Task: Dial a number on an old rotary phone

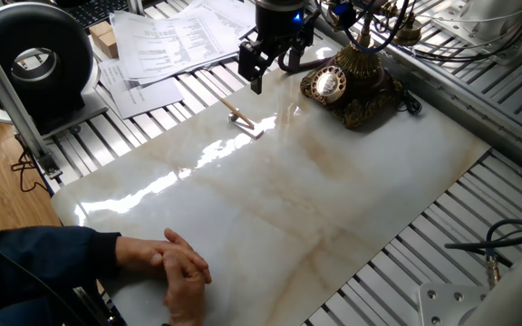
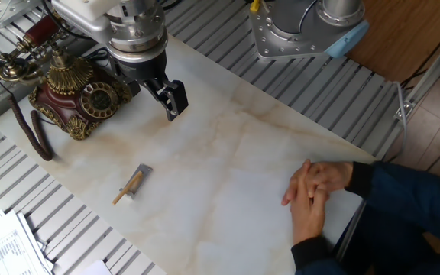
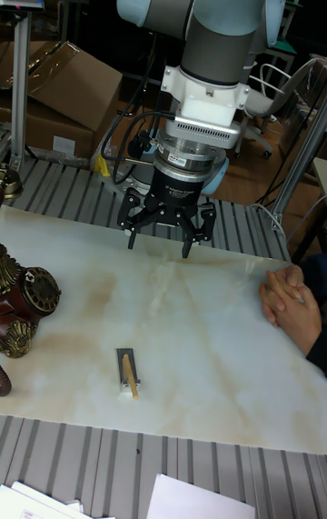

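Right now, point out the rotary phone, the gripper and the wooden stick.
rotary phone (image 1: 330,83), one fixed view, on its brass dial.
gripper (image 3: 160,242), tall fixed view, midway between its fingertips.
wooden stick (image 3: 132,377), tall fixed view, its middle.

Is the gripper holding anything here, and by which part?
Nothing is held. The gripper hangs open and empty beside the phone; the stick lies apart on the table.

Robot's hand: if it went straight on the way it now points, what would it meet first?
Probably the bare marble slab, beside the old rotary phone. The hand is open, empty and points down at the slab. Depth is unclear, so I cannot tell exactly where it would land.
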### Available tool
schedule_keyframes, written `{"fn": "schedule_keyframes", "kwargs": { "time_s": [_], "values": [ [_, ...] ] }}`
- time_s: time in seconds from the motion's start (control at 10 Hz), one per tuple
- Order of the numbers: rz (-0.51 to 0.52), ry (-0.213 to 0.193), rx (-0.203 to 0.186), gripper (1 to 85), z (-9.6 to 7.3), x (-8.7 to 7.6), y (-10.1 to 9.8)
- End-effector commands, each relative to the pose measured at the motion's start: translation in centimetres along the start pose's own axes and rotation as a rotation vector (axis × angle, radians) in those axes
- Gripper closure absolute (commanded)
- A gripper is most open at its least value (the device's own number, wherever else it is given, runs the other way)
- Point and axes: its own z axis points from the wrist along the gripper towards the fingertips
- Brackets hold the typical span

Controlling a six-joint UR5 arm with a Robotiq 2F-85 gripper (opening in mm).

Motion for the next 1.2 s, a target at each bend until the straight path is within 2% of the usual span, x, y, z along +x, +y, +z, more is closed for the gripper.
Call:
{"fn": "schedule_keyframes", "kwargs": {
  "time_s": [0.0,1.0,1.1],
  "values": [
    [0.055,0.208,0.007,83.7,-0.56,5.38,0.19],
    [0.060,0.217,0.026,83.7,-0.57,5.46,0.07],
    [0.058,0.247,0.044,83.7,-1.04,6.01,-0.28]
  ]
}}
